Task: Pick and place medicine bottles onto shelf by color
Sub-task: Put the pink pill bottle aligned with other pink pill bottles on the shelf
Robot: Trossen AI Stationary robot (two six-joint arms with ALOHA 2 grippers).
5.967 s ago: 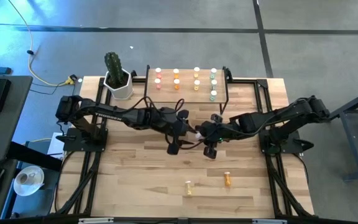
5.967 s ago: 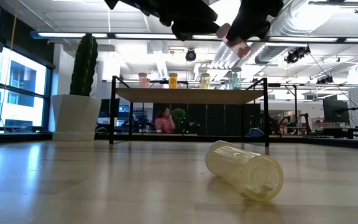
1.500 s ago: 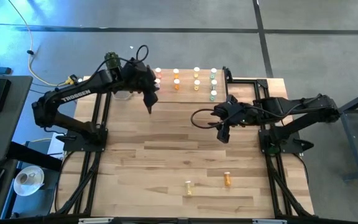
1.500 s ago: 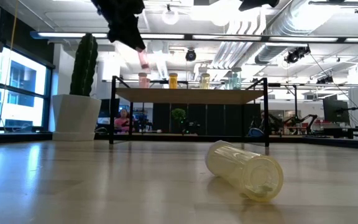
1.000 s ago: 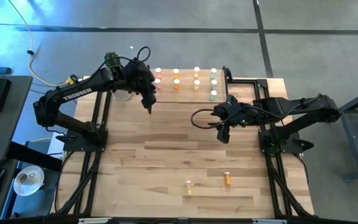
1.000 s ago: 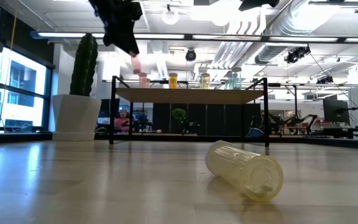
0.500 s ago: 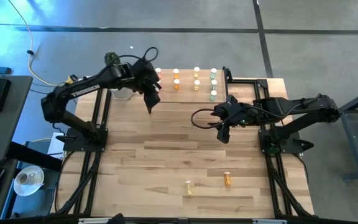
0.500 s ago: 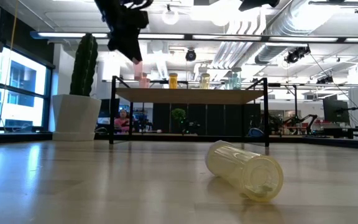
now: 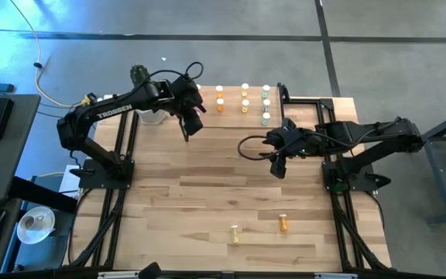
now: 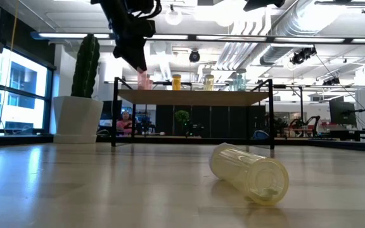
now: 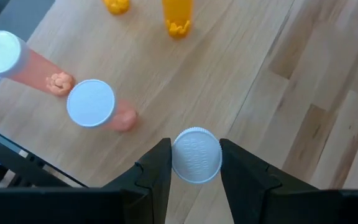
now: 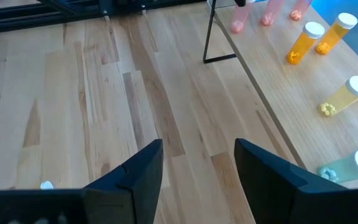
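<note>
From above: left gripper (image 9: 190, 124) reaching over the near left corner of the shelf (image 9: 234, 118), beside the cactus pot (image 9: 141, 99); fingers hard to make out from here. Right gripper (image 9: 276, 165) hanging over the tabletop (image 9: 176, 201) just in front of the shelf's right half. Rows of medicine bottles standing on the shelf, an orange pair (image 9: 220, 98) in the second column, yellow and pale green ones further right. Well apart on the table's near side, a yellow bottle (image 9: 235, 232) and an orange bottle (image 9: 284, 223), both lying loose. At table height: left gripper (image 10: 136, 56) descending from the top over the shelf's (image 10: 192, 96) left end, a pink bottle (image 10: 144, 80) just below its tip; large yellow bottle (image 10: 249, 171) lying on its side close to the camera; cactus (image 10: 85, 65) at the left. From the left wrist: fingers (image 11: 151, 175) clamped on a white-capped bottle (image 11: 196, 155), held upright above the shelf board, two pink bottles (image 11: 92, 104) standing just beside it and orange ones (image 11: 178, 15) further on. From the right wrist: fingers (image 12: 143, 163) spread apart, nothing between them, bare tabletop beneath; shelf edge beyond with pink, orange (image 12: 305, 42), yellow (image 12: 347, 94) and green (image 12: 353, 165) bottles.
</note>
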